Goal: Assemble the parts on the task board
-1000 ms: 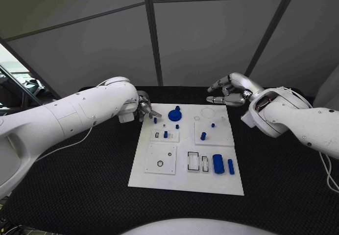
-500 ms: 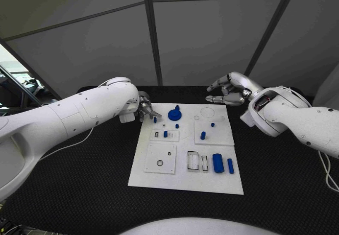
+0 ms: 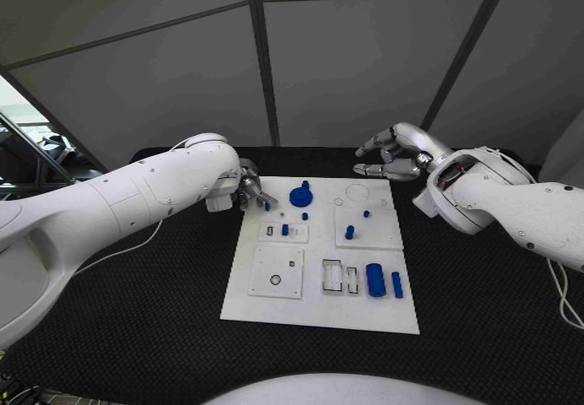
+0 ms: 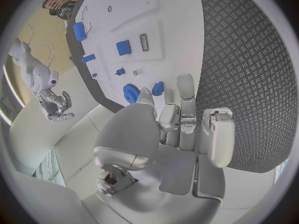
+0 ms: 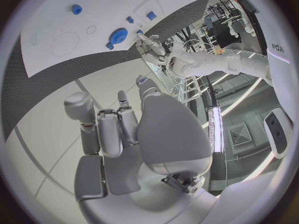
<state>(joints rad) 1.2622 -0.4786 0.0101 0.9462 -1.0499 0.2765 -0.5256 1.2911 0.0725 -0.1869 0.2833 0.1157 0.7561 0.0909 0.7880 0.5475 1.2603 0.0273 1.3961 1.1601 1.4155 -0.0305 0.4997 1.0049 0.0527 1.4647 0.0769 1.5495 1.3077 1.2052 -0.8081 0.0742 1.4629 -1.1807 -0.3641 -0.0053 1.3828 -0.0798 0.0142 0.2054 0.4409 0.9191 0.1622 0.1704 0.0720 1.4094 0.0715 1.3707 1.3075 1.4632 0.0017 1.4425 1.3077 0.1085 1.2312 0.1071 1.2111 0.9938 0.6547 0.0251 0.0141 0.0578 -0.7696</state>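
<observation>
Both hands hover at the far end of the task board, holding nothing.

The white task board [image 3: 324, 261] lies mid-tabletop. The left hand [image 3: 252, 191] sits at the board's far left corner, fingers extended close together, tips just beside a small blue peg [image 4: 158, 88] and near the blue gear [image 3: 300, 197]. The right hand [image 3: 396, 159] hangs above the far right corner, fingers loosely curled and apart, empty. Two blue cylinders [image 3: 376, 281] lie side by side near the board's right edge; small blue pegs [image 3: 349, 234] stand mid-board.
</observation>
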